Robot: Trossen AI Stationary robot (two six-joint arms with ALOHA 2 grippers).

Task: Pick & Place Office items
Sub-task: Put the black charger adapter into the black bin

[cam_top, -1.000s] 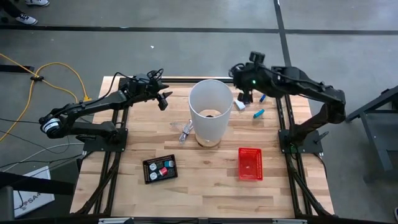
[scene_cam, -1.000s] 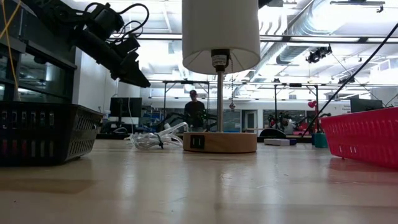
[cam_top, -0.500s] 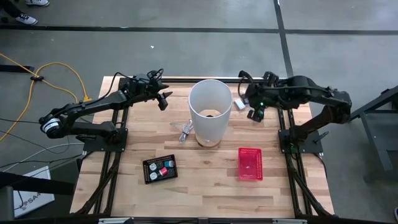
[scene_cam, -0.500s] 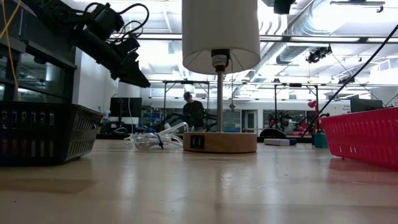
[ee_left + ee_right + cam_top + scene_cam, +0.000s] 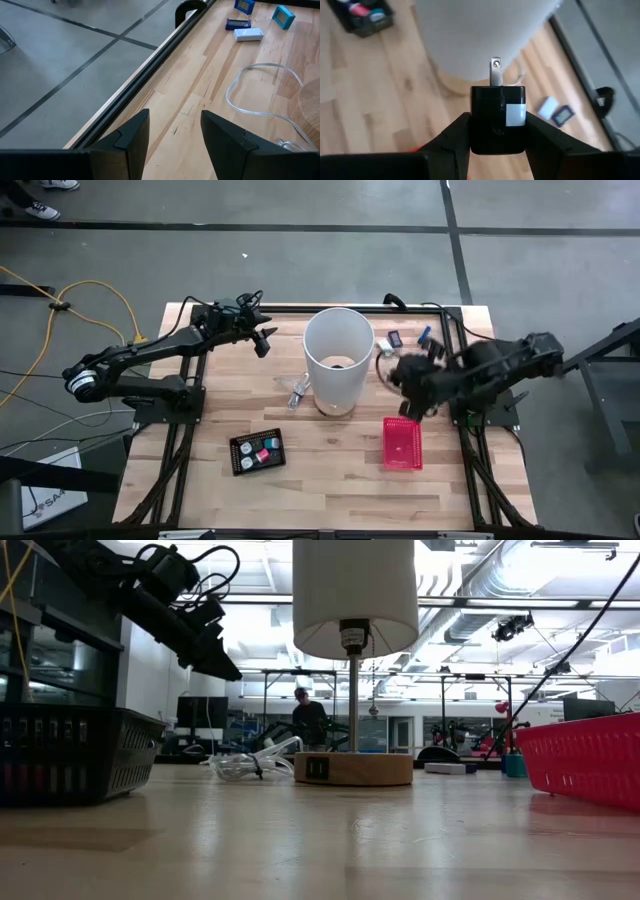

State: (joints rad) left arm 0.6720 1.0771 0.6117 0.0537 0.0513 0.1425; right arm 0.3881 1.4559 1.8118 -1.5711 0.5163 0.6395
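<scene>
Right gripper (image 5: 497, 125) is clamped on a black plug adapter (image 5: 498, 119), held beside the white lamp (image 5: 338, 358) above the red basket (image 5: 402, 443). Left gripper (image 5: 172, 131), parted and empty, is held to the left of the lamp.

Count at the bench (image 5: 250, 490) — two arms, two end effectors: left end effector (image 5: 262, 338), right end effector (image 5: 408, 385). One lamp (image 5: 338, 360) with white shade. One red basket (image 5: 402, 443). One black tray (image 5: 257, 451) with a few small coloured pieces inside, number unclear. One black plug adapter (image 5: 498, 119). Far edge — one white block (image 5: 248, 34), two blue pieces (image 5: 283, 16), one dark blue piece (image 5: 238, 24). One clear cable (image 5: 265, 92).
</scene>
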